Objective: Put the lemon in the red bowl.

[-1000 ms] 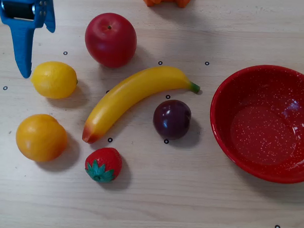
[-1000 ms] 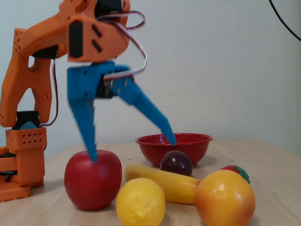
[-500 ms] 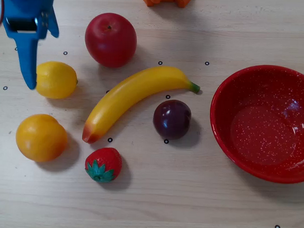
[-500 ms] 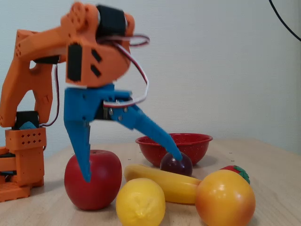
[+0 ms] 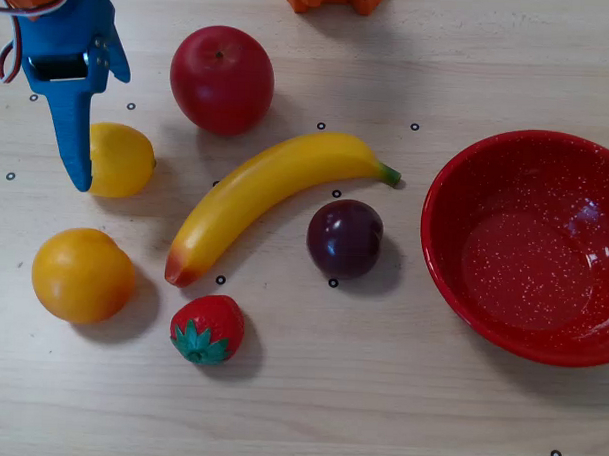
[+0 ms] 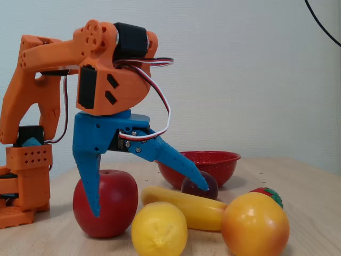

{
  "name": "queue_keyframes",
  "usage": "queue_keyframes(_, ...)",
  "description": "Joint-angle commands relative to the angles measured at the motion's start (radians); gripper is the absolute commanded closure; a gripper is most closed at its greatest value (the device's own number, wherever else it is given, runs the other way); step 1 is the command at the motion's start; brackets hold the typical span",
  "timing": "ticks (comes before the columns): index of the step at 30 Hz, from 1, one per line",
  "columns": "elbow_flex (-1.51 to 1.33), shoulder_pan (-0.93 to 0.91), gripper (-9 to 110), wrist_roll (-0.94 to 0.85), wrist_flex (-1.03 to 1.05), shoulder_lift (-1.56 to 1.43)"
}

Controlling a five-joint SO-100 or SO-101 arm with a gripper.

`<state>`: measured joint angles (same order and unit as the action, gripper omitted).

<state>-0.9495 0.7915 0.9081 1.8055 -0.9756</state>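
Note:
The lemon (image 5: 122, 160) lies on the wooden table at the left in the overhead view, and at the front in the fixed view as lemon (image 6: 159, 230). My blue gripper (image 5: 73, 130) hangs over its left edge, with one finger's tip overlapping the fruit. In the fixed view the gripper (image 6: 150, 200) is wide open with nothing between its fingers. One finger points straight down in front of the apple and the other slants right toward the plum. The red bowl (image 5: 439, 253) sits at the far right, seen in the fixed view as bowl (image 6: 224, 165) at the back.
A red apple (image 5: 222, 80), a banana (image 5: 266, 192), a dark plum (image 5: 344, 239), a strawberry (image 5: 207, 330) and a round orange fruit (image 5: 83, 275) lie around the lemon. The orange arm base (image 6: 24, 176) stands at the left of the fixed view.
The gripper has come down and shifted right in the overhead view, so its finger now overlaps the lemon's left edge. The fruit and bowl have not moved.

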Motion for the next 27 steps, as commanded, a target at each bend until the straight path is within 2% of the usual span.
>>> queue_keyframes(1,0.044,0.031,39,0.041,0.055,-0.028)
queue_keyframes(27,0.176,-0.005,39,0.051,-0.112,0.135)
